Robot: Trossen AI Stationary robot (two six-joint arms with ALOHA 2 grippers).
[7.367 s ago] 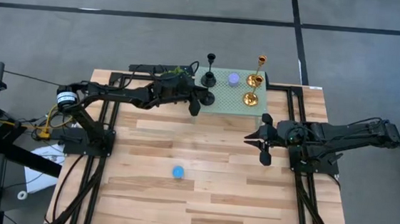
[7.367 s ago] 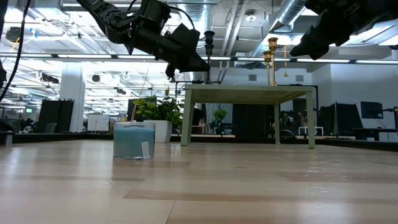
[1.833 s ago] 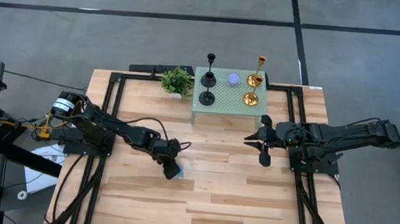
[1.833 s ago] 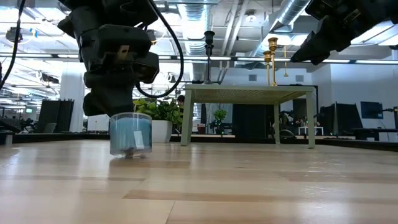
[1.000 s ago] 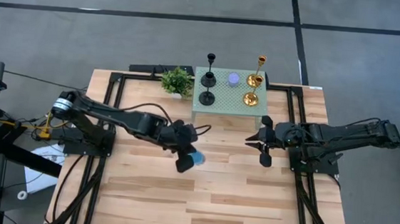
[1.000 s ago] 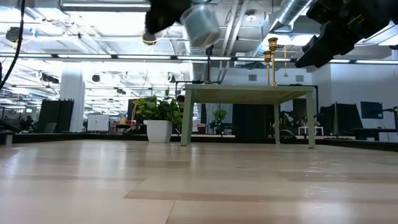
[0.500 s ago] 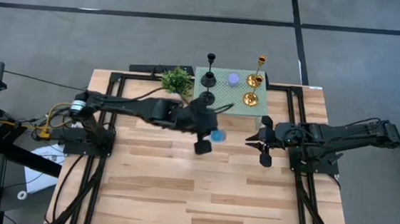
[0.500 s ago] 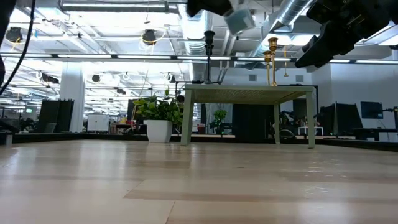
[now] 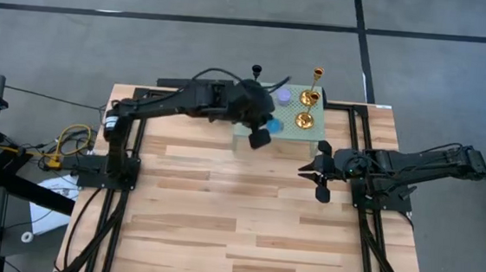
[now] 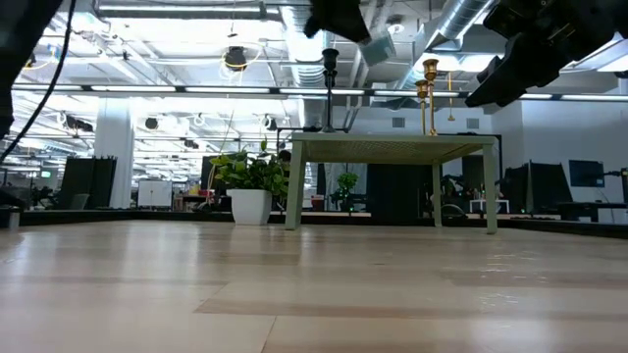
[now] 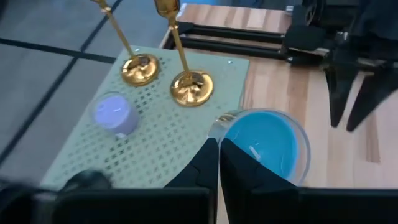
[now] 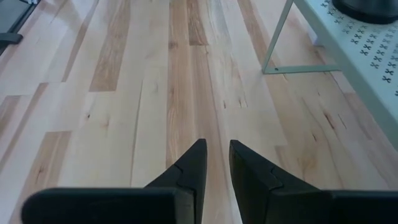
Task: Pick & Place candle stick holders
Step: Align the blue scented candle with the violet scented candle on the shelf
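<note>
Nearest to us is our left tool [image 11: 217,155], its fingers pinched shut on the rim of the blue candle holder [image 11: 264,149], so the cup hangs off one side of the tool rather than between the jaws. We carry it in the air, just over the near edge of the small green perforated stand [image 11: 155,124]. In the high view the blue candle holder [image 9: 269,123] sits over the stand's front part, beside the left tool [image 9: 261,133].

The coming move, as we judge it, turns on this: free mesh lies ahead of the cup, and just beyond it stand the two gold holders [image 11: 165,71], with the purple holder [image 11: 116,115] off to one side. The cup is squat, its axis roughly upright, so we need a short advance and a straight drop, stopping short of the gold bases. A black holder [image 9: 256,72] stands at the stand's far side.

Farther off, our right tool [image 9: 318,170] waits above the wooden surface [image 9: 218,230], fingers partly apart and empty, close by the stand's front right corner.
</note>
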